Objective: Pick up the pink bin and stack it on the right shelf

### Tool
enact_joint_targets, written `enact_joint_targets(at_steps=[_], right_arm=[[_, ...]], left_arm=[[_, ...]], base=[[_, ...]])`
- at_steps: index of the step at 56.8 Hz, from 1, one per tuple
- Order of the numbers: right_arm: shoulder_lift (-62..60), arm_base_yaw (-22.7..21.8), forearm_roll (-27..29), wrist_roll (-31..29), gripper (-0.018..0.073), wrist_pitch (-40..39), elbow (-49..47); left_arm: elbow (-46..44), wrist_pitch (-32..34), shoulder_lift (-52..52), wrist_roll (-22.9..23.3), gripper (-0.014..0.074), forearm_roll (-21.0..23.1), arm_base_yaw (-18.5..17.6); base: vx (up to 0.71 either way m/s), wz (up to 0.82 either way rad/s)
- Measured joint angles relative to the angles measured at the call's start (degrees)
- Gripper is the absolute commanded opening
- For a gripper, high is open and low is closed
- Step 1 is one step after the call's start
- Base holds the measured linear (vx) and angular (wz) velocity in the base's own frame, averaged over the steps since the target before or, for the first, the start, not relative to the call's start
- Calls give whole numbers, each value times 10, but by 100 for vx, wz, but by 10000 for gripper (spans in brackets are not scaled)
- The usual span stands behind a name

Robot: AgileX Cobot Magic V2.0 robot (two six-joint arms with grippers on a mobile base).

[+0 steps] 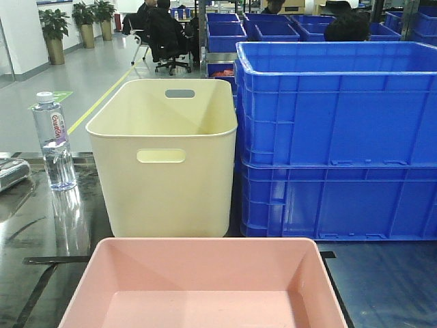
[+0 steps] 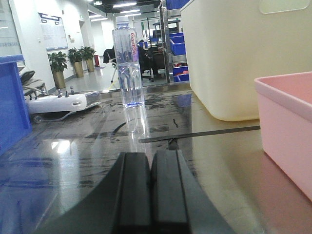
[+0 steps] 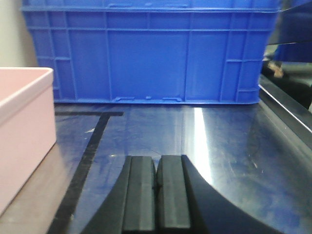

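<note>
Pale pink shallow plastic bin [image 1: 205, 283] sitting on dark glossy shelf [image 3: 204, 141], left gripper [image 2: 150, 168] and right gripper [image 3: 156, 170] both clamped together, holding nothing.

Industrial workspace/office hall: stacked blue ribbed plastic crates [image 1: 334, 137] right, metal racks, black office chairs [image 1: 167, 41] and potted plants [image 1: 54, 31] upper left.
</note>
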State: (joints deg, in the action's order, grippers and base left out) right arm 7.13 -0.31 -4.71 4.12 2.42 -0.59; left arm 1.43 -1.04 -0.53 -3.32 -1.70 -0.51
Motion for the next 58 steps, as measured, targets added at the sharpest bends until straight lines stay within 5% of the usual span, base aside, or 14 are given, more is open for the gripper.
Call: enact_joint_targets(at_steps=[58], right_arm=[[-77,-2,-4,-2,-11,79,24]], left_arm=[[0,-4,0,0,-8,0,0]], base=[[0,0]])
